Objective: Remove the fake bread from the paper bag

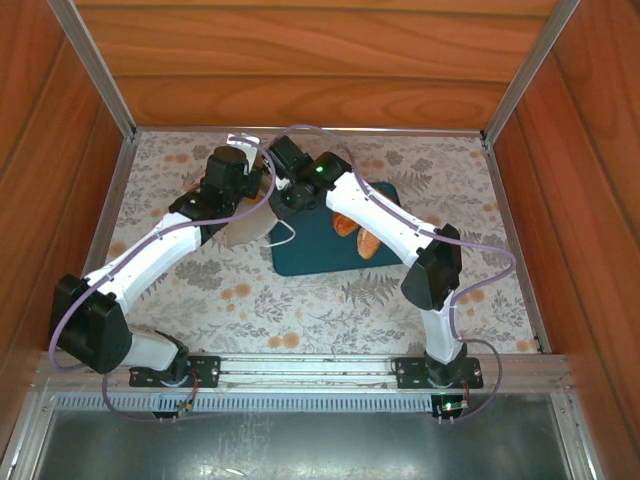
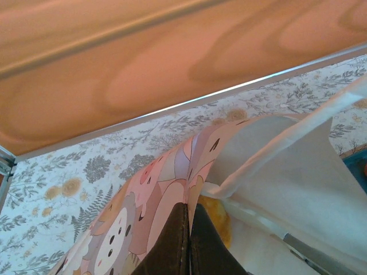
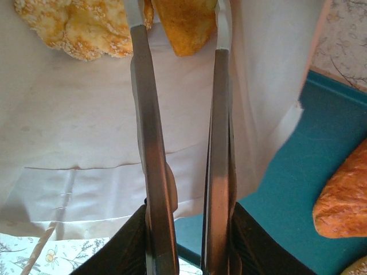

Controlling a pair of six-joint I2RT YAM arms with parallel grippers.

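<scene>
**Operator:** How far along am I?

**Spotter:** Partway, I'd judge. Nearest you on the counter [image 1: 200,290], the teal tray [image 1: 300,256] carries one pastry [image 1: 344,222] and a second pastry [image 1: 371,243]. So two pieces of the fake bread are out.

**Operator:** And the bag?

**Spotter:** The paper bag [image 1: 248,226] sits just beside the tray, on its left. Your left pincer [image 2: 187,216] is closed, pinching the bag's rim so the mouth gapes. Your right pincer [image 3: 179,16] holds metal tongs that reach deep inside, their tips drawn in on a golden roll [image 3: 183,34], and it looks gripped. Beside that lies a sesame roll [image 3: 74,28], untouched.

**Operator:** So what's left?

**Spotter:** You have at least those two to bring out. Whether more hide deeper in the bag, I cannot tell.
</scene>
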